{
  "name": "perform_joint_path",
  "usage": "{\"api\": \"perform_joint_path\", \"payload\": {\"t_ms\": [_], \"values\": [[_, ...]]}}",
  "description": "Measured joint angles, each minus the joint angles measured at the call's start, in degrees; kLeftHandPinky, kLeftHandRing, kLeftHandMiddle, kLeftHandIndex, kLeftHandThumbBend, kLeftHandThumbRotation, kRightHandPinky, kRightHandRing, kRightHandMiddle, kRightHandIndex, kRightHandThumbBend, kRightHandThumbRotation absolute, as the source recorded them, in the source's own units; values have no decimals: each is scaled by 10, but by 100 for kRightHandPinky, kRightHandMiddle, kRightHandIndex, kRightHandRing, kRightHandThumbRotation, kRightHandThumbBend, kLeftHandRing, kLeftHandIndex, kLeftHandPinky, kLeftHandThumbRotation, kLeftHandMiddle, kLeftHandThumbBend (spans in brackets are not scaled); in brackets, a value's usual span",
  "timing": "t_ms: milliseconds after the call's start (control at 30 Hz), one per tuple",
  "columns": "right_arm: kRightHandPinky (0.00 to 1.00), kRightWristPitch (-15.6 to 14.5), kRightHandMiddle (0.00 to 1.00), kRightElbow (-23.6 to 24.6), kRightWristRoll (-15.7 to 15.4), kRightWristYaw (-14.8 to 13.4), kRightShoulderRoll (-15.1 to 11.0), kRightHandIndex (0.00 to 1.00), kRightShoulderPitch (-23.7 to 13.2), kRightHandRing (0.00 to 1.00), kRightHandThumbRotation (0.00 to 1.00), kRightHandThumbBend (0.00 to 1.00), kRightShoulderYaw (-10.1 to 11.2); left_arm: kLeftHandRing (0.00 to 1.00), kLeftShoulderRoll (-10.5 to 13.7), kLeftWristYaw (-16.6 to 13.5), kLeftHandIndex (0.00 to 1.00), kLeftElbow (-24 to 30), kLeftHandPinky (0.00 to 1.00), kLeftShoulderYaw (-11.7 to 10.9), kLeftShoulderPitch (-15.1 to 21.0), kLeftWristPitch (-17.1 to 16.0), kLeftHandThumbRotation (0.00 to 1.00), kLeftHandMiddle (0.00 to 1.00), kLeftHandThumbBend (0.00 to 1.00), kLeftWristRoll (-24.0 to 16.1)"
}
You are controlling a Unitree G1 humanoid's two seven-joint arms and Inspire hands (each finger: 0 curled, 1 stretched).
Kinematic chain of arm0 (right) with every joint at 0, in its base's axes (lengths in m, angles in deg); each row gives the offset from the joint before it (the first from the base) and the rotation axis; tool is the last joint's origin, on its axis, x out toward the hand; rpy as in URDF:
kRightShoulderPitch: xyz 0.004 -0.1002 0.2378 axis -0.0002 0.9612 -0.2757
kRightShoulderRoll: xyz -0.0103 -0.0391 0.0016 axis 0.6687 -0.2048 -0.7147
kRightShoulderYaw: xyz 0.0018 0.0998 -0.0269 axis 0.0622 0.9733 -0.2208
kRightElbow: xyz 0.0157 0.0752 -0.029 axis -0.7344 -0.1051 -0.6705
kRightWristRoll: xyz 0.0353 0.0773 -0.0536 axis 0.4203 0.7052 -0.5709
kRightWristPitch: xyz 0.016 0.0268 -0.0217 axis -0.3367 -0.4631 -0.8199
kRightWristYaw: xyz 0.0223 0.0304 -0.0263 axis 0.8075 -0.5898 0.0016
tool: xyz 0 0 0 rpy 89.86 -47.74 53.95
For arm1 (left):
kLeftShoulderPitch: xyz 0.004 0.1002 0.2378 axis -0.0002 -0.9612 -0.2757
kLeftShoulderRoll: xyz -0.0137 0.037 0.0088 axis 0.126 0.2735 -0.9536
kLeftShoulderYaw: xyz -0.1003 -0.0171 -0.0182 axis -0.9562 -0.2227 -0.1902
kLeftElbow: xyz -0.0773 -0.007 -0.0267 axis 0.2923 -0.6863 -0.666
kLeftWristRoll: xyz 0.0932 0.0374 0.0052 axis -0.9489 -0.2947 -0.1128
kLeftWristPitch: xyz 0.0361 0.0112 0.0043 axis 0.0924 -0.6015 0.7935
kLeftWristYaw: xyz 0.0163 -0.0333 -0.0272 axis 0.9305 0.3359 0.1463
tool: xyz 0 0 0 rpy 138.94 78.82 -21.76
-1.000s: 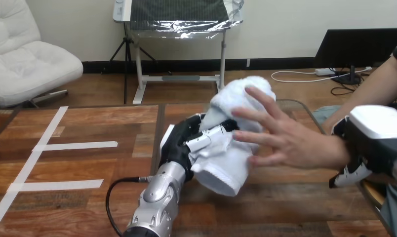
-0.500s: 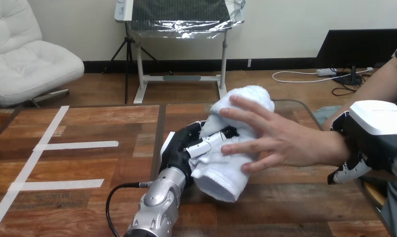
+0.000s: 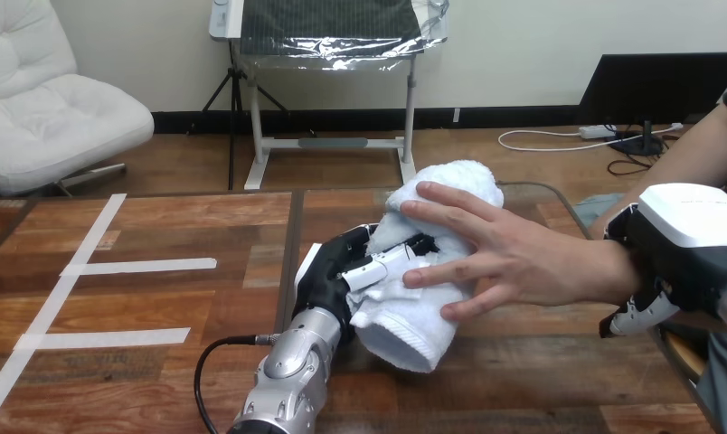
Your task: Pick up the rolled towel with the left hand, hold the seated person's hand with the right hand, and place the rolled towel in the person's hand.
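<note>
A white rolled towel [image 3: 412,312] stands tilted over the table's middle, gripped by my left hand [image 3: 337,269], whose fingers curl round its left side. The person's hand [image 3: 514,258] reaches in from the right with fingers spread, palm lying against the towel's right side. My right hand [image 3: 676,249] sits at the person's wrist at the right edge. Its fingers hang below the wrist, and I cannot see whether they close round it.
Strips of white tape [image 3: 138,267] mark the wooden table [image 3: 161,307] on the left. A dark seam runs down the tabletop just left of my left arm. The table's right edge lies under my right hand.
The towel and my left hand have sunk a little lower and toward me. The person's hand has closed in until it lies on the towel. The camera has shifted slightly.
</note>
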Motion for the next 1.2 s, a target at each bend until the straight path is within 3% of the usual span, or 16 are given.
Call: {"api": "perform_joint_path", "payload": {"t_ms": [567,1200], "values": [[31,1,46,0,6,0,0,49,-4,37,0,83,2,33,0,-1,50,-3,24,3,0,0,0,42,59,0],[30,-2,47,0,10,0,0,50,-9,38,0,82,4,32,0,-2,51,-5,23,2,0,1,0,42,59,2]]}}
